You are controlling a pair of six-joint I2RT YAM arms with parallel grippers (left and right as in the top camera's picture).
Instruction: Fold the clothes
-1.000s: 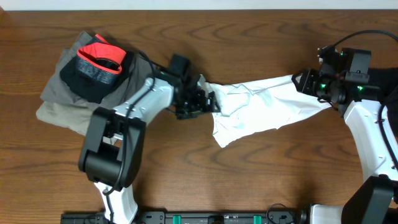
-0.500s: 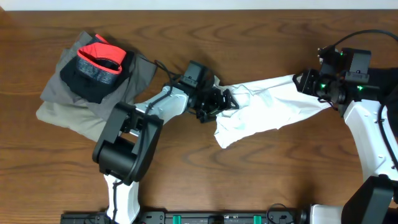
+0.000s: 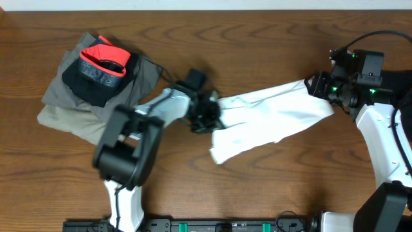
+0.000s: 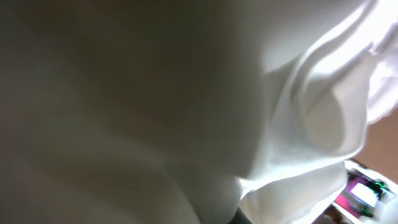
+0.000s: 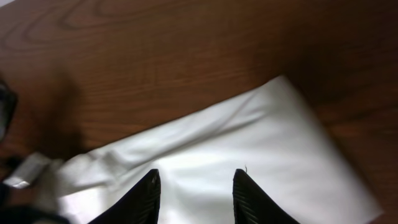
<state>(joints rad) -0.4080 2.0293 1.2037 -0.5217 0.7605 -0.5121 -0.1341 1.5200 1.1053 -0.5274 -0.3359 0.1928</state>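
shirt: white T-shirt [image 3: 270, 116] lies stretched in a lightly creased band across the middle of the worktop [image 3: 290, 187], running from the left gripper [image 3: 209, 118] up and right to the right gripper [image 3: 317, 86]; its lower left corner flares toward the near edge
left jaws: at the shirt's left end, touching it; the wrist view is filled with white cloth, and the jaws are clenched
right jaws: over the shirt's right end; the wrist view shows both fingers [image 5: 149, 193] standing apart with flat cloth between them, so released, nothing pinched
pile: grey-olive garments [image 3: 64, 109] heaped far left, black-and-red piece [image 3: 100, 67] on top, well apart from the shirt
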